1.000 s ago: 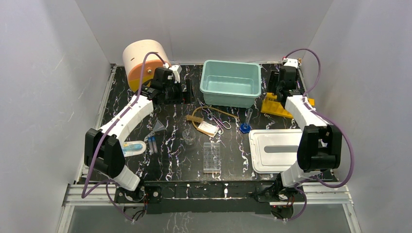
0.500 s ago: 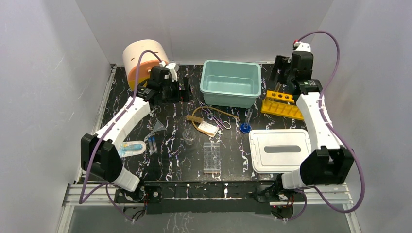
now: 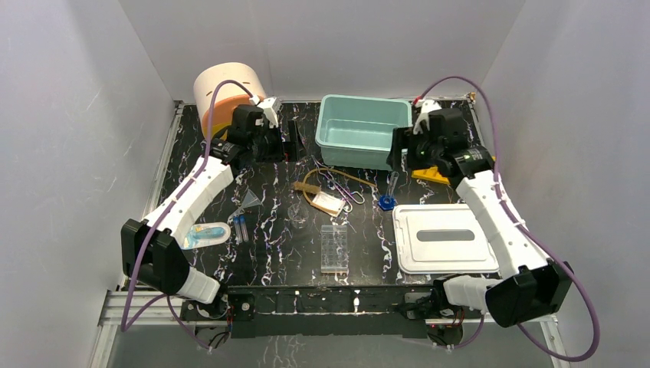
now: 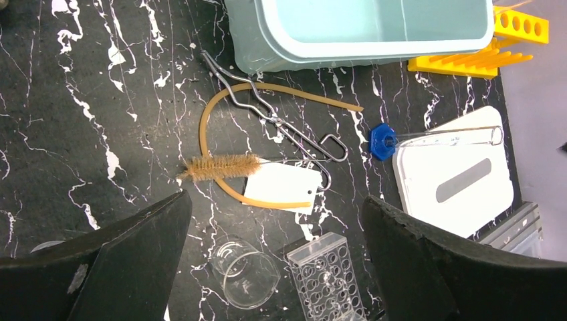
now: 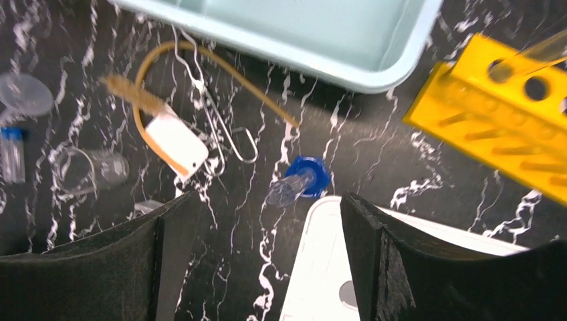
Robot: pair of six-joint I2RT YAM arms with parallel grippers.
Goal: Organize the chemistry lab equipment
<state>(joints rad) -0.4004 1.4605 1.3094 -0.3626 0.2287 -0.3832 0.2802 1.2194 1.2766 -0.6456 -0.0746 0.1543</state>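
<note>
The lab equipment lies mid-table: clear funnel (image 3: 251, 201), thin tubes (image 3: 240, 228), little beaker (image 3: 300, 215), metal tongs (image 3: 337, 186), tan-looped tag (image 3: 327, 202), well plate (image 3: 334, 248) and blue-footed cylinder (image 3: 387, 201). My left gripper (image 3: 285, 144) hovers open at the back left, looking down on the tag (image 4: 281, 187), beaker (image 4: 244, 274) and well plate (image 4: 327, 281). My right gripper (image 3: 405, 153) hangs open beside the teal bin's right end, high over the cylinder (image 5: 301, 180). Neither holds anything.
The teal bin (image 3: 364, 130) stands at the back centre, with its white lid (image 3: 442, 238) lying front right. A yellow holed rack (image 3: 429, 172) is half hidden under the right arm. The cream-and-orange drum (image 3: 222, 96) fills the back left corner. A bristle brush (image 4: 220, 166) lies by the tag.
The right arm rose from the yellow rack at the back right and swung left to the bin's right end, above the cylinder. The left arm barely shifted.
</note>
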